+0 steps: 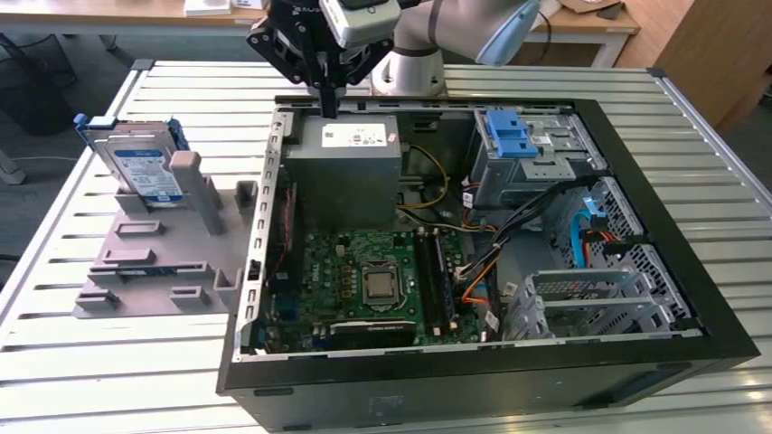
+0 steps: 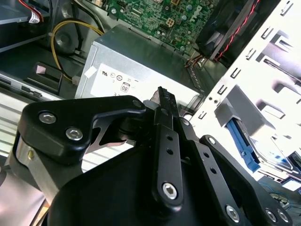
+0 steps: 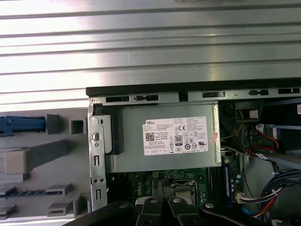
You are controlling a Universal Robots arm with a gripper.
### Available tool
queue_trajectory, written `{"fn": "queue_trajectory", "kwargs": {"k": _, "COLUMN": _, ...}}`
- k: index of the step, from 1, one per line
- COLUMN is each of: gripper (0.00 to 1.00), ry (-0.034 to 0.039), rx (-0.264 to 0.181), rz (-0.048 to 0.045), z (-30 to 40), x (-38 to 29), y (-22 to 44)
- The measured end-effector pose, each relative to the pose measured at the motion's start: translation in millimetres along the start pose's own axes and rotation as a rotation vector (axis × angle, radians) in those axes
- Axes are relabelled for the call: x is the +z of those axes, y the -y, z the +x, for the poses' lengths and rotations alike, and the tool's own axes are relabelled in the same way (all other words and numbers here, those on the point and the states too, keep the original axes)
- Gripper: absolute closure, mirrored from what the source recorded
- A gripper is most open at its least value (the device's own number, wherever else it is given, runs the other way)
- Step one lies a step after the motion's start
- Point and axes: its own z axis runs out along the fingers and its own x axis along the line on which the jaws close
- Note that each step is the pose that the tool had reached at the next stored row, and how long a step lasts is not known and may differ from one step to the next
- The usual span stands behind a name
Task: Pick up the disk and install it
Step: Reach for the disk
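Note:
The disk [image 1: 141, 168] stands on edge in a grey holder [image 1: 157, 249] on the slatted table, at the exterior view's left of the open computer case [image 1: 483, 362]. Its label is white and blue, and blue rails frame it. My gripper [image 1: 328, 108] hangs over the case's far wall, above the grey power-supply box [image 1: 347, 172], well apart from the disk. Its fingers are shut with nothing between them. In the second wrist view the shut gripper [image 2: 162, 94] points at the power-supply box [image 2: 136, 66], with the disk's blue rail [image 2: 242, 141] off to one side. The first wrist view shows the disk's blue rail [image 3: 21, 124].
Inside the case lie a green motherboard [image 1: 368, 280], a drive bay with a blue latch [image 1: 519, 136], a metal cage [image 1: 591, 298] and loose cables [image 1: 483, 271]. The slatted metal table [image 1: 108, 362] surrounds the case. A desk edge [image 1: 108, 23] runs behind.

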Motion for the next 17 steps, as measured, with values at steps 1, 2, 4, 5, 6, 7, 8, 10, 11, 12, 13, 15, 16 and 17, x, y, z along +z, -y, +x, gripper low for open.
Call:
{"fn": "queue_trajectory", "kwargs": {"k": 1, "gripper": 0.89, "ry": 0.0000, "rx": 0.000, "rz": 0.0000, "z": 0.1, "x": 0.0, "y": 0.0}}
{"fn": "queue_trajectory", "kwargs": {"k": 2, "gripper": 0.89, "ry": 0.0001, "rx": 0.000, "rz": 0.0000, "z": 0.6, "x": 0.1, "y": 0.1}}
{"fn": "queue_trajectory", "kwargs": {"k": 4, "gripper": 0.89, "ry": 0.0001, "rx": 0.000, "rz": 0.0000, "z": 1.2, "x": 0.1, "y": 0.1}}
{"fn": "queue_trajectory", "kwargs": {"k": 5, "gripper": 0.89, "ry": 0.0000, "rx": 0.000, "rz": 0.0000, "z": 1.3, "x": 0.1, "y": 0.1}}
{"fn": "queue_trajectory", "kwargs": {"k": 6, "gripper": 0.89, "ry": 0.0000, "rx": 0.000, "rz": 0.0000, "z": 1.4, "x": 0.1, "y": 0.1}}
{"fn": "queue_trajectory", "kwargs": {"k": 7, "gripper": 0.89, "ry": 0.0000, "rx": 0.000, "rz": 0.0000, "z": 1.5, "x": 0.1, "y": 0.1}}
{"fn": "queue_trajectory", "kwargs": {"k": 8, "gripper": 0.89, "ry": 0.0000, "rx": 0.000, "rz": 0.0000, "z": 1.7, "x": 0.2, "y": 0.1}}
{"fn": "queue_trajectory", "kwargs": {"k": 10, "gripper": 0.89, "ry": 0.0000, "rx": 0.000, "rz": 0.0000, "z": 1.9, "x": 0.2, "y": 0.2}}
{"fn": "queue_trajectory", "kwargs": {"k": 11, "gripper": 0.89, "ry": 0.0001, "rx": 0.000, "rz": -0.0001, "z": 2.1, "x": 0.2, "y": 0.2}}
{"fn": "queue_trajectory", "kwargs": {"k": 12, "gripper": 0.89, "ry": 0.0001, "rx": 0.000, "rz": 0.0000, "z": 2.4, "x": 0.2, "y": 0.2}}
{"fn": "queue_trajectory", "kwargs": {"k": 13, "gripper": 0.89, "ry": 0.0000, "rx": 0.000, "rz": -0.0001, "z": 2.6, "x": 0.2, "y": 0.2}}
{"fn": "queue_trajectory", "kwargs": {"k": 15, "gripper": 0.89, "ry": 0.0000, "rx": 0.000, "rz": 0.0000, "z": 2.9, "x": 0.3, "y": 0.2}}
{"fn": "queue_trajectory", "kwargs": {"k": 16, "gripper": 0.89, "ry": 0.0001, "rx": 0.000, "rz": 0.0000, "z": 3.0, "x": 0.3, "y": 0.2}}
{"fn": "queue_trajectory", "kwargs": {"k": 17, "gripper": 0.89, "ry": 0.0000, "rx": 0.000, "rz": 0.0000, "z": 3.2, "x": 0.3, "y": 0.3}}
